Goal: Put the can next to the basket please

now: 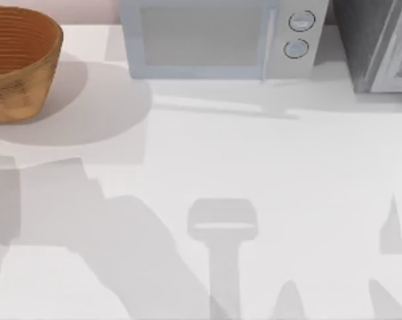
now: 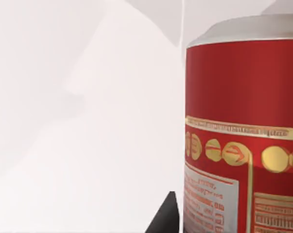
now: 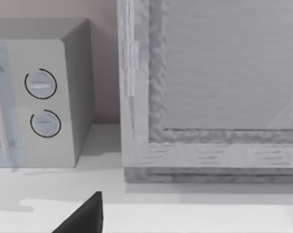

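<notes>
Left wrist view: red aluminium can (image 2: pixel 243 131) w/ silver top and gold trim is standing upright, long axis vertical, close to the left gripper; jaws' state can't be told. A dark fingertip (image 2: pixel 164 216) is showing beside it. Top view: golden-brown woven wicker basket (image 1: pixel 17 63) is sitting at far left of the white counter (image 1: pixel 254 173), a grey microwave (image 1: pixel 221 37) behind.

I see the can (image 2: pixel 243 136) cut off at the left wrist view's edge, the basket (image 1: pixel 17 63) clipped at the top view's left corner, and the microwave (image 1: pixel 217 37) top cropped.
</notes>
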Controlling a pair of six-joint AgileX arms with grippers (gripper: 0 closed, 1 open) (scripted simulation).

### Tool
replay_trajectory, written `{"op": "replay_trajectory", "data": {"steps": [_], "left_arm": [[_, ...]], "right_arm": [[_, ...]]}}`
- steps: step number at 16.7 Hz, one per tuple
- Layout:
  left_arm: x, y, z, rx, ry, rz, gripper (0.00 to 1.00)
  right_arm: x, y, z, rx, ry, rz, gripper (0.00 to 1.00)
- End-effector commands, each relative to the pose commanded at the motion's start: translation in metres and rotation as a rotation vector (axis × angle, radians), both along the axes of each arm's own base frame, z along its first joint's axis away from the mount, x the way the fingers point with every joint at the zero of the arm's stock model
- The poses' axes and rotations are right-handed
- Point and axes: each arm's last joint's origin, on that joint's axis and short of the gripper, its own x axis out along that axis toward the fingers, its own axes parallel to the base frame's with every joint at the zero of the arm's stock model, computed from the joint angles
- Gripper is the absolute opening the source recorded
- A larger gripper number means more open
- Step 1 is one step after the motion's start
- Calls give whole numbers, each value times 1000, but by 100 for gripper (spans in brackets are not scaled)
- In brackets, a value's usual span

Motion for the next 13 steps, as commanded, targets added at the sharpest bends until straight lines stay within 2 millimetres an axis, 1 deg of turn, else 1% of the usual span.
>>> {"op": "replay_trajectory", "data": {"steps": [2, 4, 6, 10, 13], "left_arm": [[7, 1, -5, 3, -10, -1, 0], [19, -10, -7, -14, -68, -26, 0], [26, -21, -5, -37, -122, -52, 0], [27, -23, -4, -41, -129, -56, 0], [27, -23, -4, -41, -129, -56, 23]], "right_arm": [[0, 0, 0, 0, 0, 0, 100], [0, 0, 0, 0, 0, 0, 100], [0, 0, 0, 0, 0, 0, 100], [0, 0, 0, 0, 0, 0, 100], [0, 0, 0, 0, 0, 0, 100]]}}
